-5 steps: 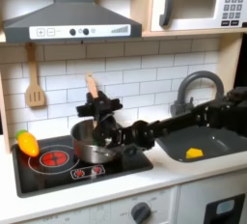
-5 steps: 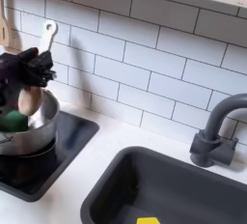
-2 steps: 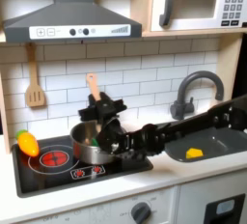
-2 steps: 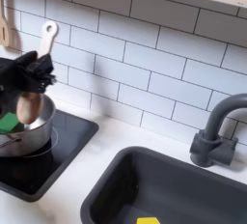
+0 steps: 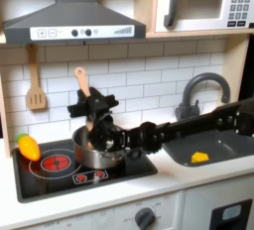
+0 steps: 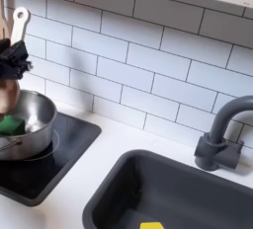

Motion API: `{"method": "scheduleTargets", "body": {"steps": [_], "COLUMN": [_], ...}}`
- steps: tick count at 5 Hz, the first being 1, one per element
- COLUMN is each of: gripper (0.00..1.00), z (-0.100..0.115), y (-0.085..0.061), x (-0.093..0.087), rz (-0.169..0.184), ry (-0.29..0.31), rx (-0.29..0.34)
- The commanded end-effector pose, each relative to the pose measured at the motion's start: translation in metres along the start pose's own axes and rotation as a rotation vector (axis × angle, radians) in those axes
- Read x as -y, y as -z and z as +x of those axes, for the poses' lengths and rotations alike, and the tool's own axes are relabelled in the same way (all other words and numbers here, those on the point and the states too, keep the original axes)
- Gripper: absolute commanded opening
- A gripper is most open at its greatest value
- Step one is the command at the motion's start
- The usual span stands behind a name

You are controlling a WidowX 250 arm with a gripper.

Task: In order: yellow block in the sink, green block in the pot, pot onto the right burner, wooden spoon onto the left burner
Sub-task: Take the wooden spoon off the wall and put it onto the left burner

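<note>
Wooden spoon [image 5: 83, 87] clamped in gripper [image 5: 89, 103].
Held tilted above the pot [image 5: 96, 147], handle rising past the fingers.

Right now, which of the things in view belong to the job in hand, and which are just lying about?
Part of the job:
yellow block, in the sink
green block, in the pot
wooden spoon, held in the gripper
stove burners

Just lying about:
wooden spatula on the wall
toy vegetable
faucet
microwave
range hood
</note>
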State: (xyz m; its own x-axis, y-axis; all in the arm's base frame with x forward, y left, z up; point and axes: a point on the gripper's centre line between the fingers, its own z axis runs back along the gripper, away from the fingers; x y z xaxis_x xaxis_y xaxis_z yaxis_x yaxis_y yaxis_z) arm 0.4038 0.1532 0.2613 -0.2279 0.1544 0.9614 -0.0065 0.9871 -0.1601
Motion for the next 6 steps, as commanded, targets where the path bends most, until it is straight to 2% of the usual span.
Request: {"method": "scheduleTargets", "body": {"steps": [1,2,3,4,5,6], "gripper": [0.0,0.0,0.0,0.0,0.0,0.0], "z": [-0.006,-0.021,-0.026,-0.041,-0.039,-0.033], "y": [0.023,0.024,0.018,0.014,0.005,-0.005], "x": [-0.008,0.0,0.018,0.03,0.035,0.031], "rz": [0.006,-0.014,-0.048,-0.073,-0.075,-0.066], "ry": [0.013,-0.01,-0.035,-0.058,-0.071,-0.068], "rx": [-0.016,-0.052,-0.064,-0.098,-0.101,-0.092]}}
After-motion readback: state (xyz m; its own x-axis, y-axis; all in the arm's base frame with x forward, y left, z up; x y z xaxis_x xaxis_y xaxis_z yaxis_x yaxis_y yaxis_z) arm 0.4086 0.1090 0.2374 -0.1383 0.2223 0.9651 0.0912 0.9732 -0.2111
